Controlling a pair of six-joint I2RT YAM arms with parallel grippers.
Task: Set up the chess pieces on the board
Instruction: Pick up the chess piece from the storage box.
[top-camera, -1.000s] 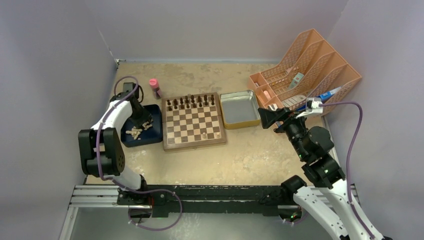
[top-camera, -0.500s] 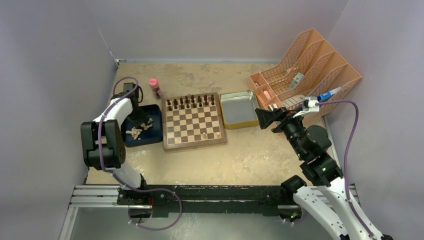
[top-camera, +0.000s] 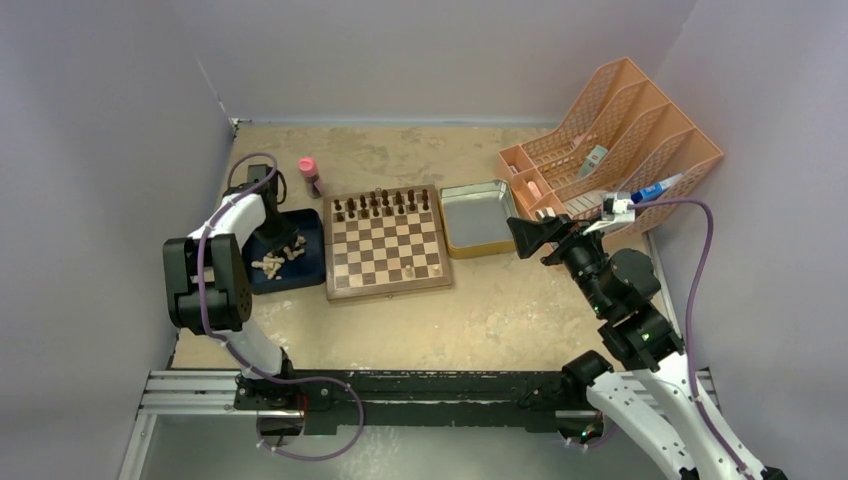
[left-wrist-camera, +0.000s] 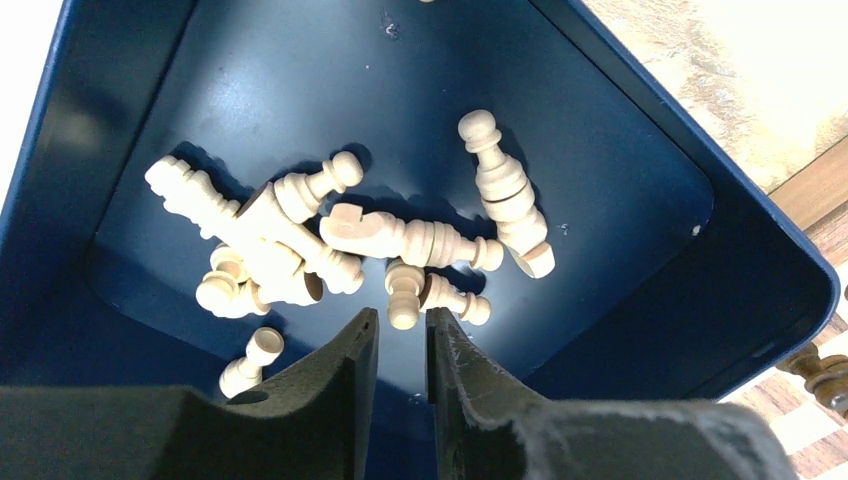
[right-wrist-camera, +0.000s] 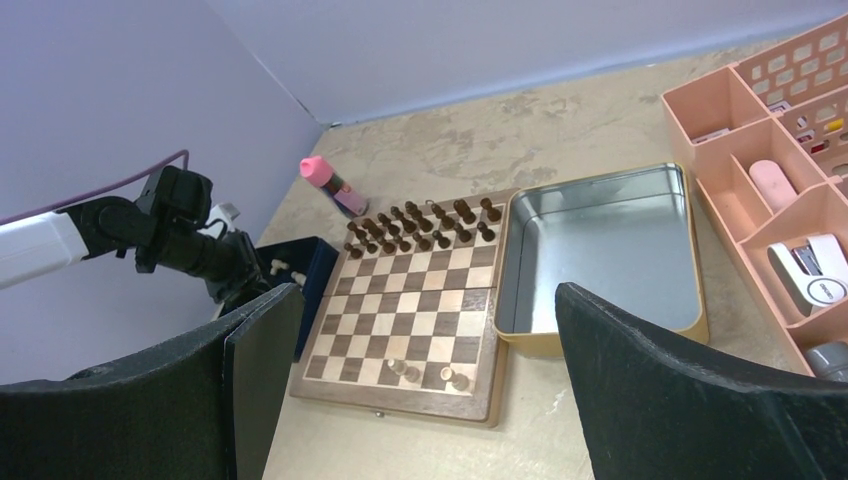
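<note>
The board (top-camera: 388, 289) lies mid-table, with dark chess pieces (top-camera: 383, 205) filling its two far rows. Two pale pieces (right-wrist-camera: 398, 367) stand in its near row. More pale pieces (left-wrist-camera: 300, 230) lie jumbled in the dark blue tray (top-camera: 312, 272) left of the board. My left gripper (left-wrist-camera: 400, 325) is down in that tray (left-wrist-camera: 620, 180). Its jaws stand a narrow gap apart, and the head of a lying pale pawn (left-wrist-camera: 403, 300) sits just at the tips without being pinched. My right gripper (top-camera: 525, 235) hangs wide open and empty by the tin's near right corner.
A metal tin (top-camera: 452, 228) sits against the board's right side. An orange desk organizer (top-camera: 620, 130) holding small items fills the back right. A pink-capped bottle (top-camera: 310, 175) stands behind the tray. Walls close in on the left, back and right.
The left gripper's jaws have narrowed over the tray and its elbow has drawn in. The right arm has drifted slightly left, still wide open.
</note>
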